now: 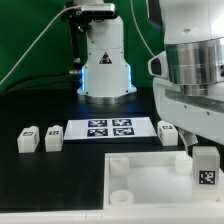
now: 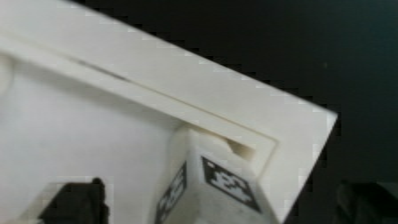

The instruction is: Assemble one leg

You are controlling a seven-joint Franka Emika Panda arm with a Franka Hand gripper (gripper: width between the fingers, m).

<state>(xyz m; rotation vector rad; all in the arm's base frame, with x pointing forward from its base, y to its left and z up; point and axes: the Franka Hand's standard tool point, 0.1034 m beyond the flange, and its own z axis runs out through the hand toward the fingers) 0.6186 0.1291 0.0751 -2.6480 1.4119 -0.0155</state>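
My gripper (image 1: 204, 152) is open around a leg (image 1: 205, 166), a small white block with a black-and-white tag on its face. It stands upright in the far right corner of the large white tray-like part (image 1: 150, 178). In the wrist view the leg (image 2: 217, 182) runs down between my fingers (image 2: 71, 203) toward the tray's raised corner rim (image 2: 267, 120). Its lower end rests on the tray. Two more legs (image 1: 28, 139) (image 1: 53, 139) stand at the exterior view's left, and another (image 1: 167, 131) is by the arm.
The marker board (image 1: 110, 128) lies flat behind the tray. The arm's round white base (image 1: 105, 70) stands at the back with cables beside it. The tray's near left corner socket (image 1: 119, 168) shows as a round boss.
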